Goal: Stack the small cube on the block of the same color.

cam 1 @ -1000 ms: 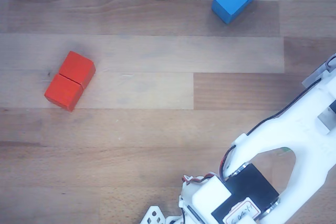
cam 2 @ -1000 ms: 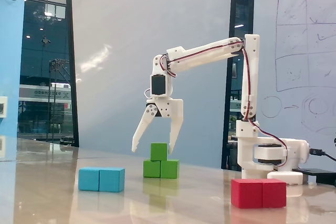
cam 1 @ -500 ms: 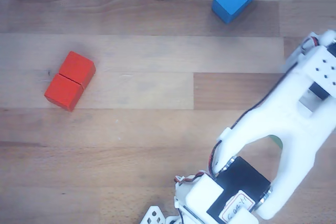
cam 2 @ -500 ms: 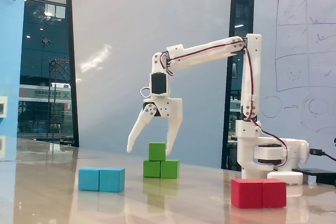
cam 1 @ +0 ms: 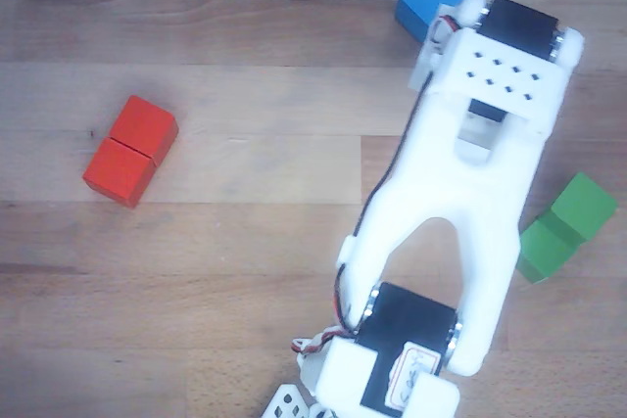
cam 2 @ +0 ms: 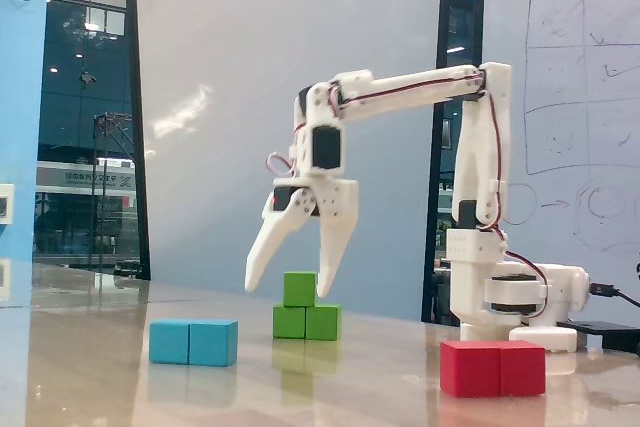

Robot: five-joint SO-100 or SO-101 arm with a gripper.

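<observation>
Your gripper hangs with its jaws spread, empty, off to the side of the small cube sitting on the green block.

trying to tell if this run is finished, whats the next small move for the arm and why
Probably just lift a little further and back away. In the fixed view the small cube already sits on the green block, and the gripper hangs open off to the side of it without holding it, so the stack looks done and any drift back toward it could knock it.
</observation>
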